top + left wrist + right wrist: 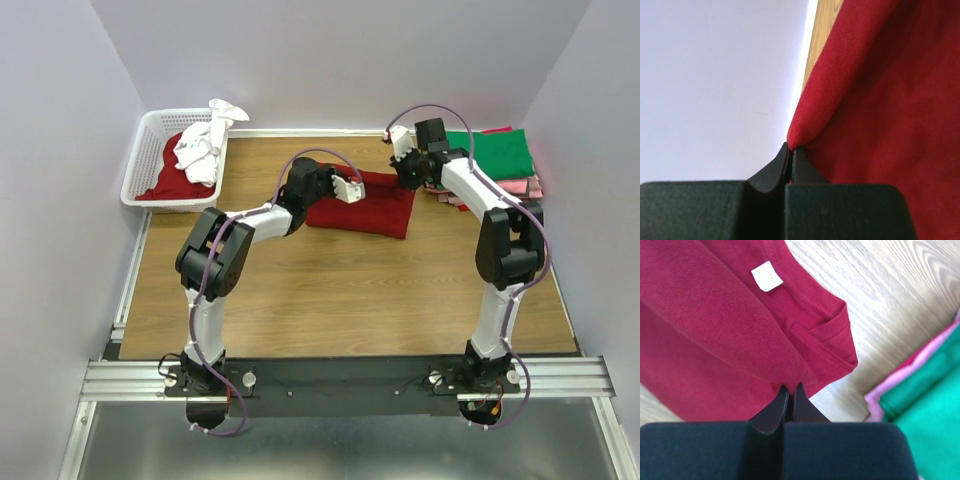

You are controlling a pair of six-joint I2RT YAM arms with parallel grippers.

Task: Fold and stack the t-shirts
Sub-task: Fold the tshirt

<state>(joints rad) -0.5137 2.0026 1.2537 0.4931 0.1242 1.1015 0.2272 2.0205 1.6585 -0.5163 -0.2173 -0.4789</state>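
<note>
A dark red t-shirt (375, 212) lies partly folded on the middle of the table, its white neck label (765, 276) facing up. My left gripper (354, 189) is at the shirt's left far edge, shut on a raised fold of the red cloth (890, 125). My right gripper (408, 173) is at the shirt's right far corner, shut on a pinch of the same shirt (715, 315). At the back right lies a stack of folded t-shirts, a green one (500, 152) on top and a pink one (520, 186) under it.
A white lattice basket (140, 160) stands at the back left, holding a crumpled white t-shirt (200, 150) and a red one (172, 182). Lilac walls close in the table on three sides. The folded stack's edge (900, 380) lies just right of my right gripper.
</note>
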